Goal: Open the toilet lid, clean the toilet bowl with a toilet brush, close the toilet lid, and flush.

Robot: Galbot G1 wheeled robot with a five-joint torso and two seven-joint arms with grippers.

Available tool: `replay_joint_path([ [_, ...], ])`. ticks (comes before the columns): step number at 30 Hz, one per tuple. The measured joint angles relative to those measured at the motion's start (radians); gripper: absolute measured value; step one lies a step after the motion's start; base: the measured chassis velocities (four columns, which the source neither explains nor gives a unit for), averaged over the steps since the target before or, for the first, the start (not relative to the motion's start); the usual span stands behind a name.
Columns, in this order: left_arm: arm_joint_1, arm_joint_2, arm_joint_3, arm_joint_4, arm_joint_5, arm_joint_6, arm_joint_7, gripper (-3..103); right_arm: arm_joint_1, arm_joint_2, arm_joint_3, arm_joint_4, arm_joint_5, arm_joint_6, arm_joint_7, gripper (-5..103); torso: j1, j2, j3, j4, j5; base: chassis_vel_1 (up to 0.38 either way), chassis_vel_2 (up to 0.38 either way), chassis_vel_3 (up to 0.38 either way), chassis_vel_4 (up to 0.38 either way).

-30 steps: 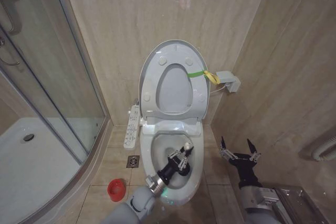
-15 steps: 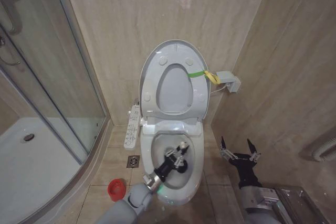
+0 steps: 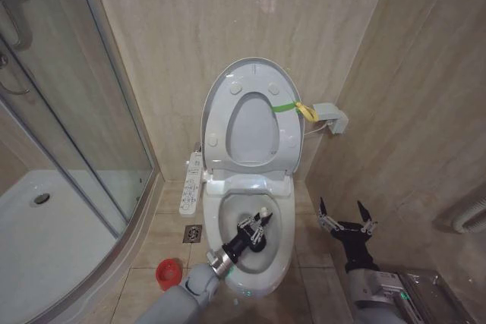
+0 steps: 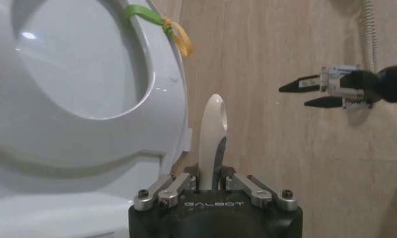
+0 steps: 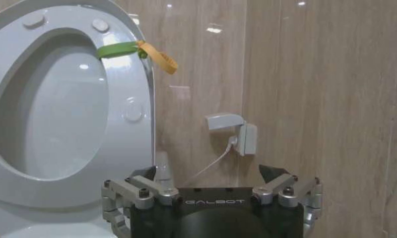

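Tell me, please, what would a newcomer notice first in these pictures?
First, the toilet lid standing open against the wall, a green-and-yellow strap at its edge. Next, the left pincer over the toilet bowl, shut on the toilet brush. The right pincer hangs open beside the bowl.

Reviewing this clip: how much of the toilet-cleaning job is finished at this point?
Done: the toilet lid stands raised against the wall. In hand: the left end effector is shut on the toilet brush handle and sits over the toilet bowl, so scrubbing looks under way. Left: closing the lid and flushing. The right end effector hangs open beside the toilet, and the red cup stands on the floor.
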Motion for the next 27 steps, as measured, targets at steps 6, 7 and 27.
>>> replay_joint_path([
  [6, 0.011, 0.003, 0.046, -0.101, -0.001, 0.017, -0.026, 19, 0.0, 0.0, 0.0, 0.0, 0.0, 0.0, 0.0, 100, 0.0, 0.0, 0.0, -0.0002, 0.0, 0.0, 0.0, 0.0, 0.0],
  [7, 0.018, 0.004, 0.053, -0.111, -0.001, 0.018, -0.026, 19, 0.0, 0.0, 0.0, 0.0, 0.0, 0.0, 0.0, 100, 0.0, 0.0, 0.0, -0.0001, 0.0, 0.0, 0.0, 0.0, 0.0],
  [27, -0.02, -0.01, -0.038, 0.032, -0.023, -0.04, 0.033, 19, 0.0, 0.0, 0.0, 0.0, 0.0, 0.0, 0.0, 100, 0.0, 0.0, 0.0, -0.0003, -0.0003, 0.0, 0.0, 0.0, 0.0],
])
